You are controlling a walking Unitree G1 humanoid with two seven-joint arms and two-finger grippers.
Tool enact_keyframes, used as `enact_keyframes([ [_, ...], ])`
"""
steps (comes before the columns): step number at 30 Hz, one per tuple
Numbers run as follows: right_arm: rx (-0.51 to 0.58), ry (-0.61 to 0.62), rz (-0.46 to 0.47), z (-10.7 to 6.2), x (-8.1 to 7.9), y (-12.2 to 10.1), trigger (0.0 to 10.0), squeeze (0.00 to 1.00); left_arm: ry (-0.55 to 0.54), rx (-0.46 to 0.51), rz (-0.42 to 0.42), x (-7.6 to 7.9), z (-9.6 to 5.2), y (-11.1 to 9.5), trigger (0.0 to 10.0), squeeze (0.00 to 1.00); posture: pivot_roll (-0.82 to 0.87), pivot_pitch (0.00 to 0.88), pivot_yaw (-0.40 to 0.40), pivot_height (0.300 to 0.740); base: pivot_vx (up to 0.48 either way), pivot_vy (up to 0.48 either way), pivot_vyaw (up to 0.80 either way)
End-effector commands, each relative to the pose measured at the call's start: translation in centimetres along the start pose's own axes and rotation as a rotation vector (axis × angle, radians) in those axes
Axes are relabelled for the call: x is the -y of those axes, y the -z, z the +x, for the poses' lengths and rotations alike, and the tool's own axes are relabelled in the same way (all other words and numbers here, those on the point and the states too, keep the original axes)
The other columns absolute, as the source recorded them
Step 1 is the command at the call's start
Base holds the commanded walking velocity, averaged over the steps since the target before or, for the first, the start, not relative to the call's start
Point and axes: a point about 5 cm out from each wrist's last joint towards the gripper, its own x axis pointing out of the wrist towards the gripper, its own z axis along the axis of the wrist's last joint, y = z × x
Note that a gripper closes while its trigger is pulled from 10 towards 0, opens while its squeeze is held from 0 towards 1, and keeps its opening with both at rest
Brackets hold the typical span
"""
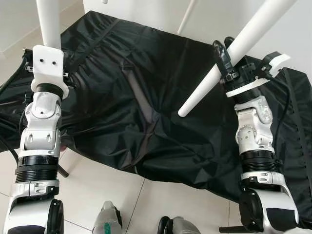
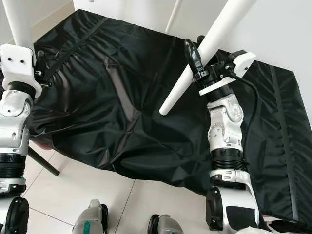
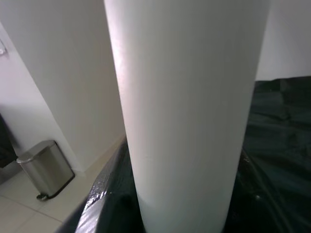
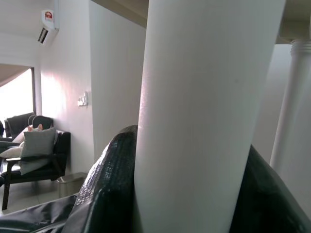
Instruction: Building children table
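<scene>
On the left, the left claw [image 1: 48, 61] is clamped round an upright white table leg [image 1: 48, 22], held over the left edge of the black sheet [image 1: 136, 97]. Beyond it, in the left wrist view, a steel pedal bin [image 3: 43, 167] stands on the tiled floor by the wall. In the middle the sheet lies wrinkled and bare, with two more white legs [image 1: 187, 17] rising at its far edge. On the right, the right claw [image 2: 202, 61] grips a second, slanted leg [image 2: 195, 63], its free end hanging just above the sheet. I'd say this is midway: legs are in hand, but whether they're joined to a top I cannot tell. The sheet's folds and a dangling cable [image 2: 253, 105] could snag.
</scene>
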Motion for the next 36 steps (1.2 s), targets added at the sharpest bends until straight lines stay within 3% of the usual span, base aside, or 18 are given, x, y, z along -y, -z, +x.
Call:
enact_keyframes([
  [1, 0.133, -0.284, -0.245, 2.8, -3.0, -4.2, 0.0, 0.00, 0.055, 0.297, 0.049, 0.7, 0.2, -6.6, 10.0, 0.00, 0.02, 0.000, -0.063, 0.740, 0.000, 0.000, 0.00],
  [5, 0.149, -0.296, -0.243, 2.8, -3.2, -5.0, 0.0, 0.00, 0.083, 0.392, 0.019, 0.5, -0.6, -9.2, 10.0, 0.00, 0.03, 0.000, -0.062, 0.740, 0.000, 0.000, 0.00],
  [9, 0.139, -0.300, -0.238, 2.5, -3.4, -5.1, 0.0, 0.00, 0.130, 0.411, 0.017, 0.8, -1.4, -9.6, 10.0, 0.00, 0.04, 0.000, -0.064, 0.740, 0.000, 0.000, 0.00],
  [11, 0.128, -0.301, -0.238, 2.3, -3.5, -5.2, 0.0, 0.00, 0.156, 0.408, 0.005, 1.1, -1.9, -9.5, 10.0, 0.00, 0.03, 0.000, -0.062, 0.740, 0.000, 0.000, 0.00],
  [15, 0.064, -0.305, -0.243, 1.1, -3.6, -5.7, 0.0, 0.00, 0.264, 0.309, 0.028, 2.6, -3.9, -6.7, 10.0, 0.00, 0.02, 0.000, -0.065, 0.740, 0.000, 0.000, 0.00],
  [30, -0.035, -0.337, -0.210, 0.3, -3.8, -6.0, 0.0, 0.00, 0.321, 0.245, -0.024, 4.1, -4.4, -6.4, 10.0, 0.00, -0.01, 0.000, -0.067, 0.740, 0.000, 0.000, 0.00],
  [32, -0.075, -0.361, -0.189, -0.2, -4.0, -5.8, 0.0, 0.00, 0.367, 0.199, -0.061, 5.1, -5.3, -5.7, 10.0, 0.00, -0.01, 0.000, -0.071, 0.740, 0.000, 0.000, 0.00],
  [36, -0.103, -0.375, -0.168, -0.5, -4.1, -5.6, 0.0, 0.00, 0.395, 0.167, -0.089, 5.6, -6.1, -5.1, 10.0, 0.00, -0.01, 0.000, -0.078, 0.740, 0.000, 0.000, 0.00],
])
